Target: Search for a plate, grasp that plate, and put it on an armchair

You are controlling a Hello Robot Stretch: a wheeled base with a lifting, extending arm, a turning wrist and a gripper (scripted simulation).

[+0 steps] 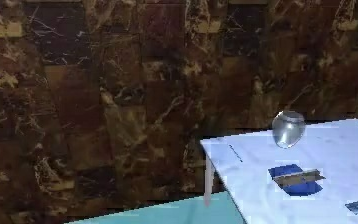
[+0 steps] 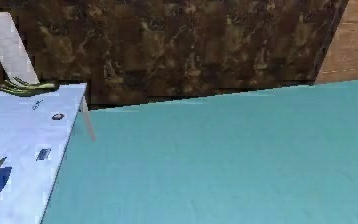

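Nearest you, the pale blue-white surface point(image 1: 247, 165) carries a flat dark-blue object point(image 1: 295, 175), perhaps the plate, beside a rounded glass vessel point(image 1: 288, 127), as if laid for use. You cannot tell the pincer's state.

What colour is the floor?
The floor is plain turquoise, with no pattern. It shows best in the arm side view.

The wall point(image 1: 107, 90) ahead of me looked like dark brown marbled stone, veined and faintly glossy. The table point(image 1: 327, 150) had a smooth, matt, pale top. On it, a rounded vessel point(image 1: 288, 128) looked like clear, shiny glass. To my side the floor point(image 2: 217, 160) was smooth, matt teal, and a panel point(image 2: 347, 45) looked like warm wood.
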